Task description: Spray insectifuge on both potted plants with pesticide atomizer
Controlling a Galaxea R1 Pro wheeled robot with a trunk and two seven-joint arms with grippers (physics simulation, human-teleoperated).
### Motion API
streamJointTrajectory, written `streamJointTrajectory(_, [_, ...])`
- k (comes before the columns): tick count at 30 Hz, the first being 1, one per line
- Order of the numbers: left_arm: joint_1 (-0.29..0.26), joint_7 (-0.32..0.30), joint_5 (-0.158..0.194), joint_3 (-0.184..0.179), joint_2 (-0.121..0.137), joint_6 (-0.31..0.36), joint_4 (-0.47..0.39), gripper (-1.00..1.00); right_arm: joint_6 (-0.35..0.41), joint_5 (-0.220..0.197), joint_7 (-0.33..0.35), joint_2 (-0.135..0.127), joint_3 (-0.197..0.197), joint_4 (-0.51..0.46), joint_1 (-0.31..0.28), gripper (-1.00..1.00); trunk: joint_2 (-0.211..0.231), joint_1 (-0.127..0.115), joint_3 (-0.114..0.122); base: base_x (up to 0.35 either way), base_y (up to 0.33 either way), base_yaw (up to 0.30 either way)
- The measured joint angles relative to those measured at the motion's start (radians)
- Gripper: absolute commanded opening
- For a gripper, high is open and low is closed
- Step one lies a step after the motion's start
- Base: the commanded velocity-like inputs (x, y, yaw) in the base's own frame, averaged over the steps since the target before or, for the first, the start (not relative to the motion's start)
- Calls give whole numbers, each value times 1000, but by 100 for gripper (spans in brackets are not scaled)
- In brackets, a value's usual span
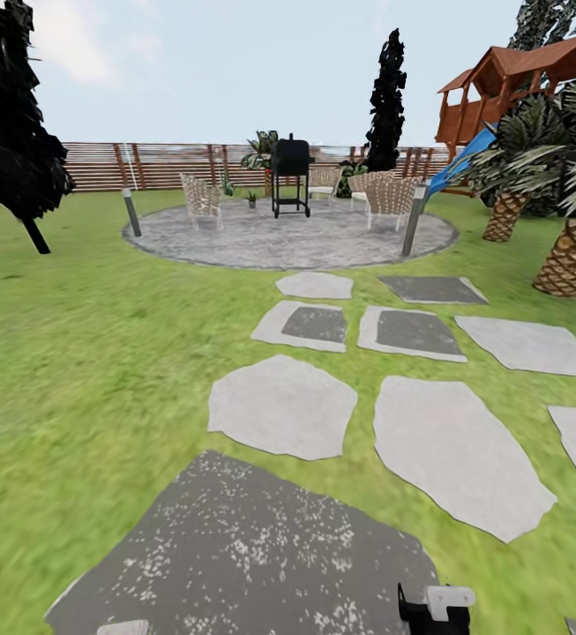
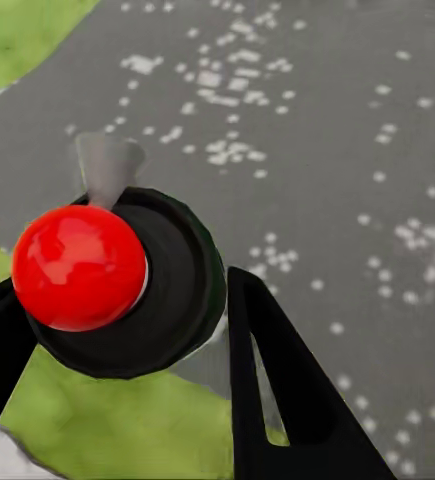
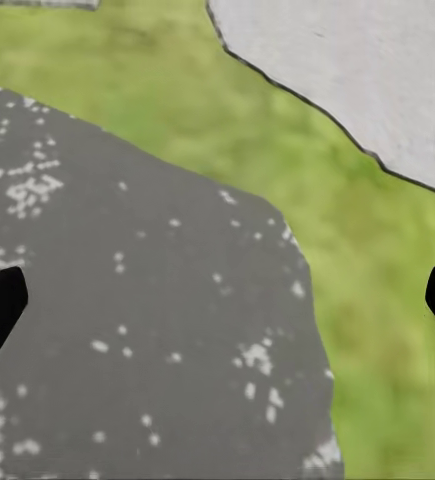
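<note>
The pesticide atomizer [image 2: 117,280], red-capped, is pinched between the left gripper's [image 2: 127,340] fingers. The right gripper [image 3: 217,300] is held spread above dark paving. One potted plant [image 1: 251,199] is seen at twelve o'clock on the patio [image 1: 235,242].

head: forward over lawn [image 1: 76,370] | wrists: close, downward | shared: dark speckled stone [image 1: 243,547]

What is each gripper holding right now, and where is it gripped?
The left gripper is shut on the atomizer, its fingers either side of the dark round body below the red cap. The right gripper is open, holding nothing.
</note>
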Motion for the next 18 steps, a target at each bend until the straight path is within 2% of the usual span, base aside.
streamJointTrajectory(18, [0, 0, 2, 0, 0, 0, 0, -100, 0, 1, 0, 1, 0, 1, 0, 100, 0, 0, 0, 320, -129, 0])
